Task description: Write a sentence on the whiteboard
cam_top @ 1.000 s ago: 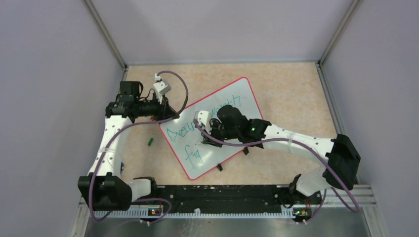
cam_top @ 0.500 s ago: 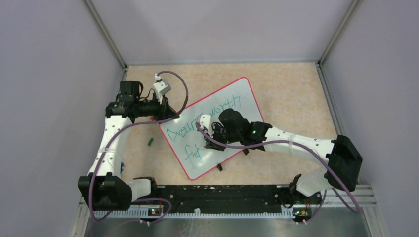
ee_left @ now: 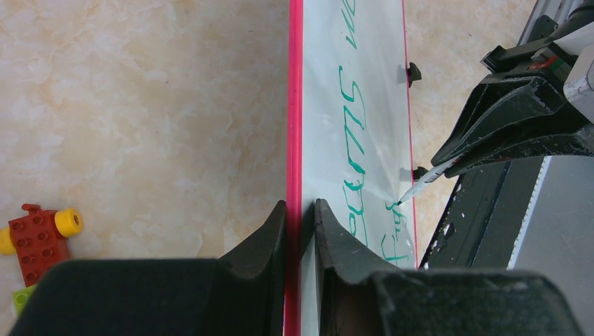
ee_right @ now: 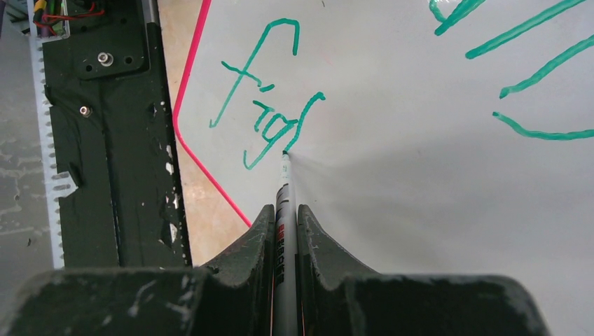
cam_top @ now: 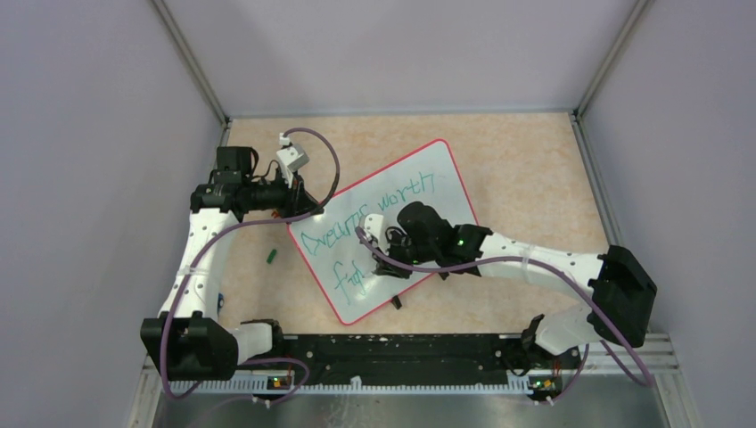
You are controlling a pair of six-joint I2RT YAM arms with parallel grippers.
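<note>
From above, the whiteboard (cam_top: 355, 308) is held tilted and skewed over the bench (cam_top: 517, 169), one corner pointing at the arm bases. The sentence (cam_top: 332, 235) runs in green across it: an upper line reading roughly "Dreams worth" and a lower line that begins "fig". The left hand (cam_top: 303, 207) sits at the board's upper left edge. The right hand (cam_top: 385, 256) hangs over the board beside the lower line. A small green thing (cam_top: 270, 256) lies on the bench just left of the board.

In the left wrist view, the two dark fingers (ee_left: 270, 231) are closed on the board's red rim, one on each side, gripping the edge. Red and yellow toy bricks (ee_left: 38, 234) lie on the bench at lower left, apart from the board. Across the board, the other arm's marker tip touches the white surface.

In the right wrist view, the fingers are clamped on a marker (ee_right: 284, 192) that juts forward between them. Its tip rests on the board at the end of the stroke after "fig". The black base rail (ee_right: 105, 140) lies to the left, past the board's rounded corner.
</note>
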